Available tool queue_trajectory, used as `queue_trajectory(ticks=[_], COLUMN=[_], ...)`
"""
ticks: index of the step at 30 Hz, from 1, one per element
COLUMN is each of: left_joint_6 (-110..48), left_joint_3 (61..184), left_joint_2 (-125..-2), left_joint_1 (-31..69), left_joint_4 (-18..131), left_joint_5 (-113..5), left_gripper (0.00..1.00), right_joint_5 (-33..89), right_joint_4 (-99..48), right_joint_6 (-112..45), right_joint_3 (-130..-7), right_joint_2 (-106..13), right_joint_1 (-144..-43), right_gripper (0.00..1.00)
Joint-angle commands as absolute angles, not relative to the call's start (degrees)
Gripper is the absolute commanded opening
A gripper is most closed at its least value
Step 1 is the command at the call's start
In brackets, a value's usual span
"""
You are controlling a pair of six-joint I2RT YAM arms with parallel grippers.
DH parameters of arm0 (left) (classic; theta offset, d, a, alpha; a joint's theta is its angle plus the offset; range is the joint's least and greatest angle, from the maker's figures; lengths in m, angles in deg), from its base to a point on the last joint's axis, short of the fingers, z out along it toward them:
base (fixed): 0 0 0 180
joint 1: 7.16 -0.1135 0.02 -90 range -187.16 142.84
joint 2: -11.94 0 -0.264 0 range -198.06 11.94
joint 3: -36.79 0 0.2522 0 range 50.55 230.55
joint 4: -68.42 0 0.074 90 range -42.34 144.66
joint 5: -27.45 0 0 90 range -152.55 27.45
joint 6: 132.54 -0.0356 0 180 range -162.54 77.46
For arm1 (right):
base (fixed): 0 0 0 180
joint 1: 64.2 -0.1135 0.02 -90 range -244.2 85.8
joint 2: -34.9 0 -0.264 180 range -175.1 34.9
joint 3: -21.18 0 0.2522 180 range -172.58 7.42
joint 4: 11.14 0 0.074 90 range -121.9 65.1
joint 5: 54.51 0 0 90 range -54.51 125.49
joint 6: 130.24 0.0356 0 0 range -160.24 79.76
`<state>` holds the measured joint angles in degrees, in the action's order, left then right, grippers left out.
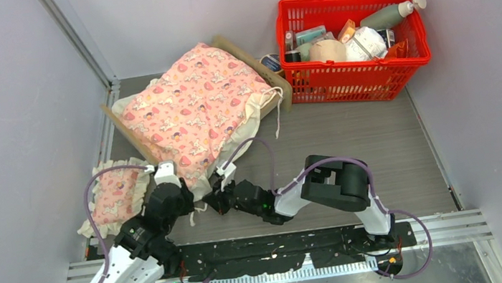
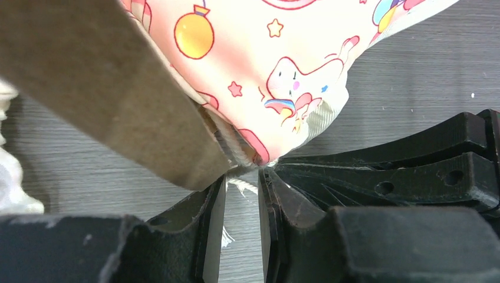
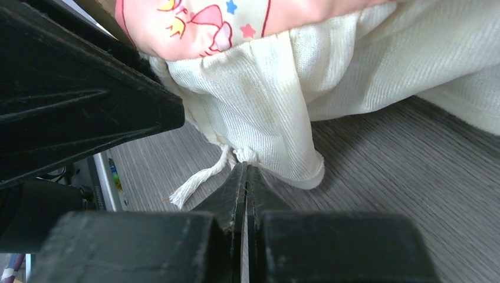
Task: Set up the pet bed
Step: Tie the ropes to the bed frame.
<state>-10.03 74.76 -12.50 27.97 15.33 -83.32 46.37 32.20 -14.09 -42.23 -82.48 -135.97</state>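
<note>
The left claw [image 2: 243,180] stands parted just below the blanket [image 2: 277,59] corner, beside the pet bed [image 2: 100,76] board.

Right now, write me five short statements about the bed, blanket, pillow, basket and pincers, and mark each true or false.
1. The pink blanket is spread over the pet bed. True.
2. The red basket is empty. False: it holds a bottle and other goods.
3. The pillow lies on the bed. False: it lies on the table beside it.
4. The right pincer is shut. True.
5. The left pincer is clamped shut. False: a gap shows between its fingers.
</note>
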Motion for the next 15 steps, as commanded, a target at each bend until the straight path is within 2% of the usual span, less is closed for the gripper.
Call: queue_trajectory(ticks=[1,6,8,11,15], left_joint_6=[-10.9,-11.2,-11.8,-11.9,-9.9], left_joint_3=[76.5,77.3,77.6,77.9,78.7], left_joint_2=[-14.4,-17.7,-18.5,-18.1,-15.5], left_joint_1=[29.4,30.0,30.3,30.8,31.2], left_joint_4=[21.4,22.4,23.1,23.3,20.8], left_joint_5=[-91.1,-93.0,-93.4,-93.4,-92.7], left_gripper=[0.3,0.28,0.21,0.02,0.0], right_joint_5=[47.4,47.1,47.1,47.0,45.2], right_joint_4=[35.7,36.5,36.6,37.0,39.3], right_joint_6=[-13.6,-14.0,-14.2,-14.6,-16.1], right_joint_3=[-41.3,-40.7,-40.7,-40.7,-41.0], right_joint_2=[-79.6,-79.3,-79.3,-79.2,-78.9], right_joint_1=[-135.9,-135.8,-135.8,-135.7,-135.7], right_gripper=[0.05,0.05,0.05,0.05,0.05])
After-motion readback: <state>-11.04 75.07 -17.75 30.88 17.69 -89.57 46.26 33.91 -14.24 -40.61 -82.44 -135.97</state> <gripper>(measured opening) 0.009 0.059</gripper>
